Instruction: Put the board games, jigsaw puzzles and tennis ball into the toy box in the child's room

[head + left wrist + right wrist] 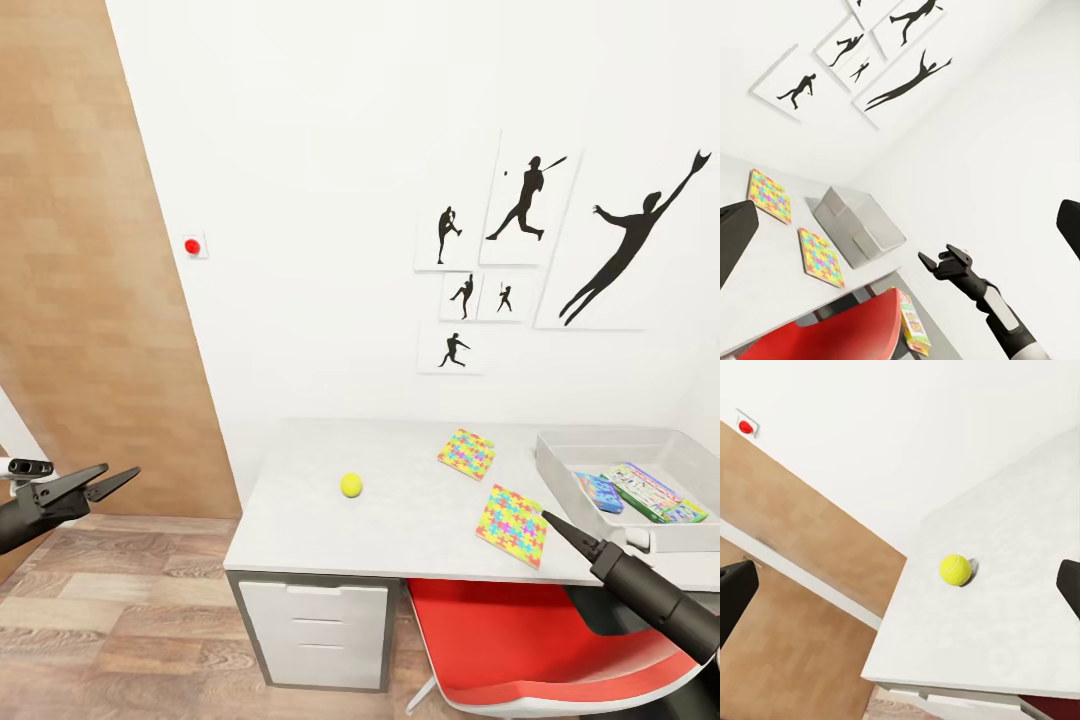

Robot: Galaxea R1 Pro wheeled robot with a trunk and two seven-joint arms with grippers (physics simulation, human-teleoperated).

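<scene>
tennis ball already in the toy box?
No, the tennis ball sits on the bare table top, well apart from the toy box.

bench [400, 520]: matt, pale mottled stone-like top | tennis ball [350, 485]: fuzzy-looking yellow-green felt | toy box [560, 470]: smooth light-grey plastic | jigsaw puzzles [512, 524]: flat, bright printed card | chair [520, 640]: glossy red plastic seat | floor [120, 620]: wood planks, satin | door [90, 300]: matt wood grain
</scene>
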